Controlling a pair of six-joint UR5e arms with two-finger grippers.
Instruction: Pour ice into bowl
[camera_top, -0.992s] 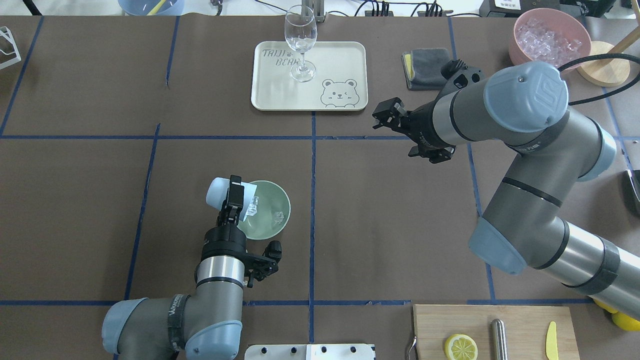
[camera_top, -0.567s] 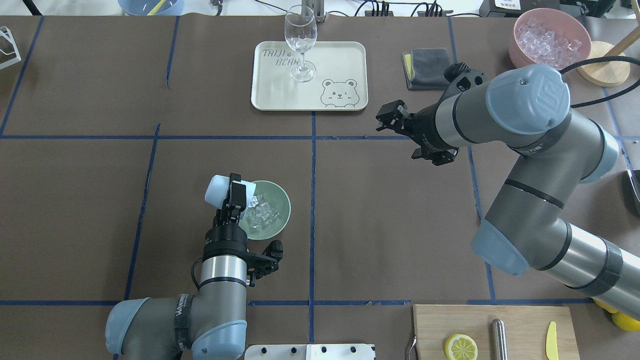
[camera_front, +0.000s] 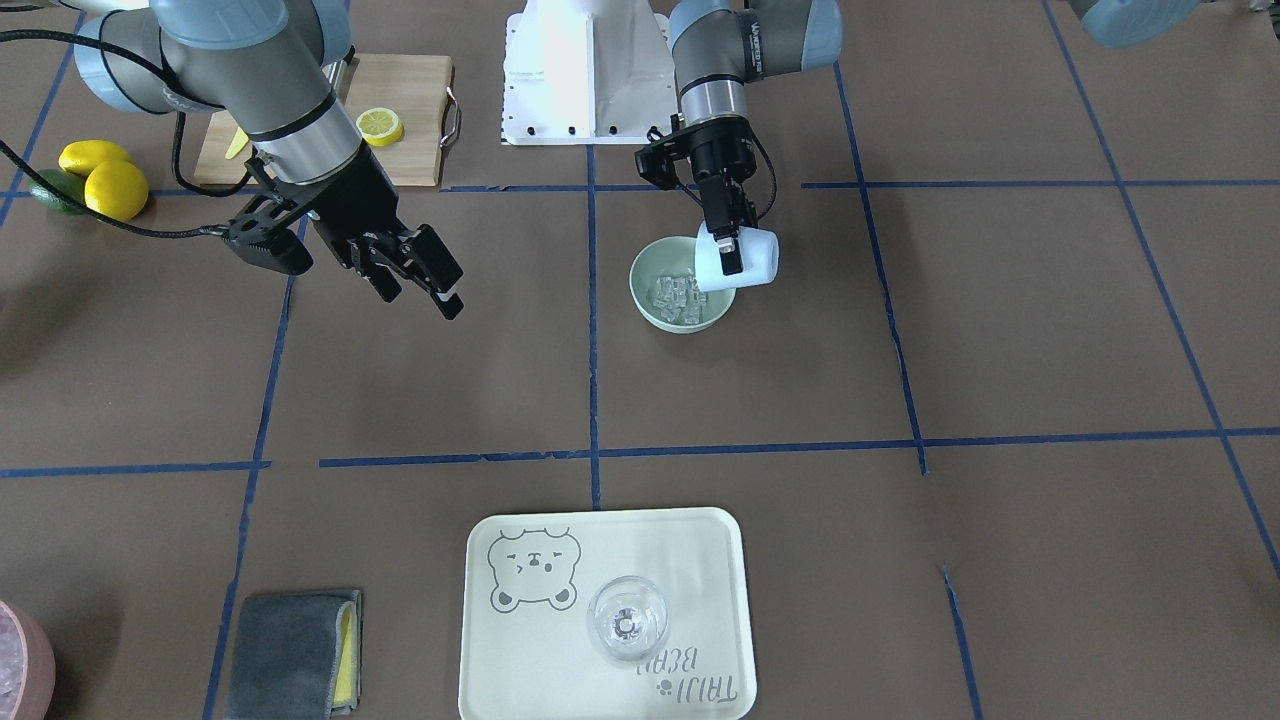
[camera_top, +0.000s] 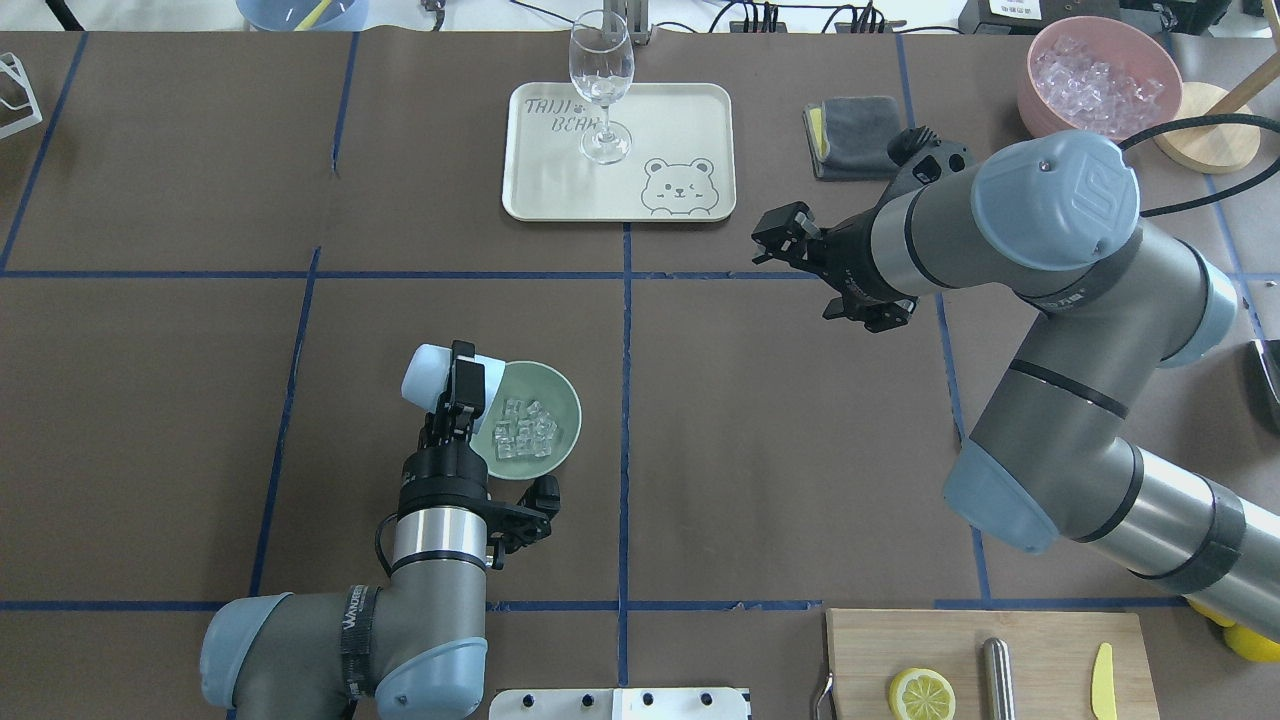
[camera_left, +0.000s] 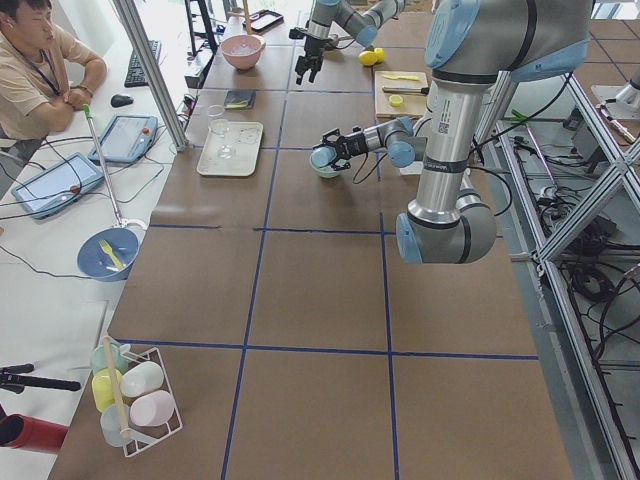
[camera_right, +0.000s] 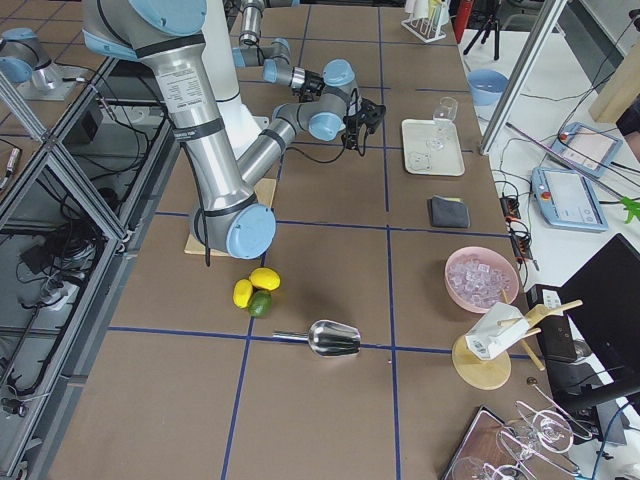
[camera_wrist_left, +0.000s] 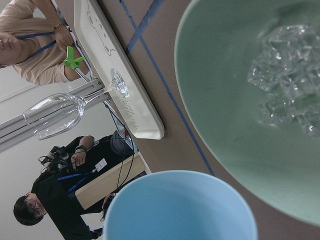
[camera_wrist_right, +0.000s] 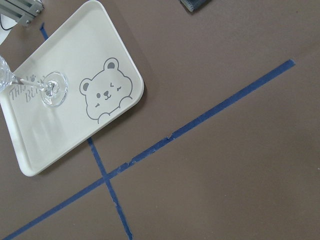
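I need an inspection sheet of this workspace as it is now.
Surface: brown paper table, blue tape lines.
Job's things: ice lies in the mint bowl; light blue cup on its side at the rim.
Clutter: tray with wine glass, grey cloth, pink bowl of ice, cutting board.
Claws: left claw shut on the cup; right claw open, empty, above the table.
Cables: black cable beside the right arm.
Surroundings: operator seated at a side desk.

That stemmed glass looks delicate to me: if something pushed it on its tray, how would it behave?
The glass would probably tip rather than slide: tall bowl, thin stem, small foot. Clear and thin-walled, it likely breaks if it falls.
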